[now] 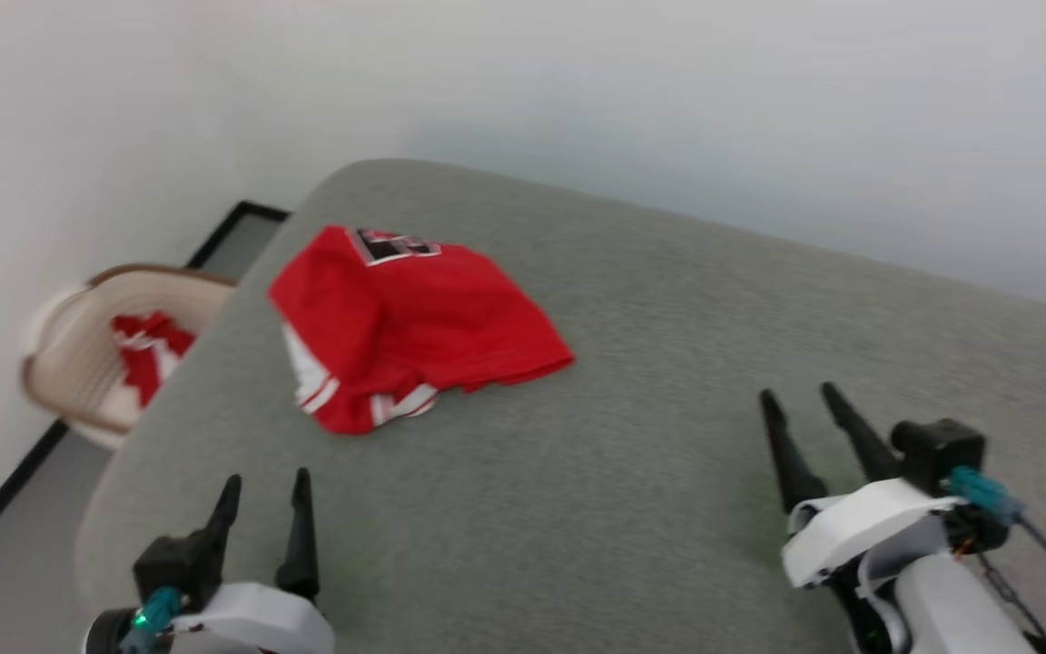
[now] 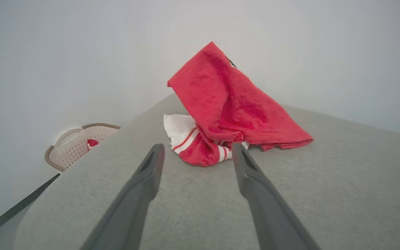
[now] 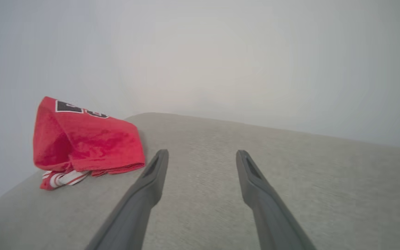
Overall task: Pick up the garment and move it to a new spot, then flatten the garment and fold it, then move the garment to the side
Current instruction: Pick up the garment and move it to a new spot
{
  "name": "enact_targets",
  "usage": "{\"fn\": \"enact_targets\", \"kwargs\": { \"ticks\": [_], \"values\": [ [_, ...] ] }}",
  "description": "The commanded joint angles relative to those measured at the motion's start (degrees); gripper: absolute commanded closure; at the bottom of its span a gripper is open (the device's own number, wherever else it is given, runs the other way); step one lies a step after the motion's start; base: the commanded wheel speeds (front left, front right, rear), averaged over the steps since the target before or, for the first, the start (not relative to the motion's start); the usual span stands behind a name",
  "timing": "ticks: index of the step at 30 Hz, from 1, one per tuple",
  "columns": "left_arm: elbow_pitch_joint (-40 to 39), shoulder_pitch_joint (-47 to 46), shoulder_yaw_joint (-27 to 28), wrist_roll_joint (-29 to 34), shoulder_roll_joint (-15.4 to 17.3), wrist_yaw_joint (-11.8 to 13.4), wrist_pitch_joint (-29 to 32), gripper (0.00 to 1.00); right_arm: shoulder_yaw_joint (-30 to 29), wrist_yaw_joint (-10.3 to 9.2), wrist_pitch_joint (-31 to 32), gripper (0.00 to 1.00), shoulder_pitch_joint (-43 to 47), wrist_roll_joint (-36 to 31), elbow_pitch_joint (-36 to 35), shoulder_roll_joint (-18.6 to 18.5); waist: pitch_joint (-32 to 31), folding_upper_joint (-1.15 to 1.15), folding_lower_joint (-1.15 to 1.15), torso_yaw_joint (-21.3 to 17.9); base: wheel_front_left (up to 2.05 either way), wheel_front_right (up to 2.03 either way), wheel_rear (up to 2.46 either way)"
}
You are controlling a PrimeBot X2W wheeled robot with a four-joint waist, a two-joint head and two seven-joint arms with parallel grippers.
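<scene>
A crumpled red garment (image 2: 234, 107) lies heaped on a grey, felt-like surface (image 2: 325, 180) before a plain pale wall (image 2: 64, 52). Part of the garment peaks upward, and a white sleeve with red stripes spills out at its near left. The left gripper (image 2: 198, 147) reaches in from the near edge, its two long dark fingers (image 2: 144, 180) spread wide with nothing between them, their tips raised above the surface and well short of the garment. Far left, beyond the surface's edge, stands a beige perforated basket (image 2: 71, 147) with a scrap of red cloth (image 2: 92, 142) inside.
</scene>
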Motion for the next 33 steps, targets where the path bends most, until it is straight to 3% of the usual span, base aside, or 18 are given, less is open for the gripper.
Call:
{"fn": "enact_targets", "kwargs": {
  "ticks": [1, 13, 21, 28, 33],
  "values": [
    [-0.5, 0.7, 0.5, -0.6, -0.1, 0.2, 0.0, 0.0, 0.9, 0.02, 0.0, 0.0, 0.6, 0.5, 0.1, 0.3, -0.3, 0.0, 0.0, 7.2, 0.0, 0.0, 0.0],
    [-10.3, 7.1, 6.4, -5.5, -0.9, 5.2, 0.0, 0.0, 17.7, 0.02, 0.0, 0.0, -7.8, 5.4, 4.4, 3.0, 3.5, 0.0, 0.0, 9.8, 0.0, 0.0, 0.0],
    [-13.1, 10.5, 4.5, -7.7, -0.9, 8.1, 0.0, 0.0, 20.2, 0.02, 0.0, 0.0, -9.1, 8.0, 4.2, 2.7, 3.6, 0.0, 0.0, 9.6, 0.0, 0.0, 0.0],
    [-10.2, 6.1, 1.5, -4.5, -0.8, 4.8, 0.0, 0.0, 16.6, 0.02, 0.0, 0.0, -6.4, 6.8, 2.1, 1.7, 3.9, 0.0, 0.0, 8.8, 0.0, 0.0, 0.0],
    [-4.4, -4.1, -2.7, -0.1, 2.3, 0.6, 0.0, 0.0, 12.9, 0.02, 0.0, 0.0, -3.2, 3.7, -0.9, 1.2, 5.1, 0.0, 0.0, 6.8, 0.0, 0.0, 0.0]
  ]
}}
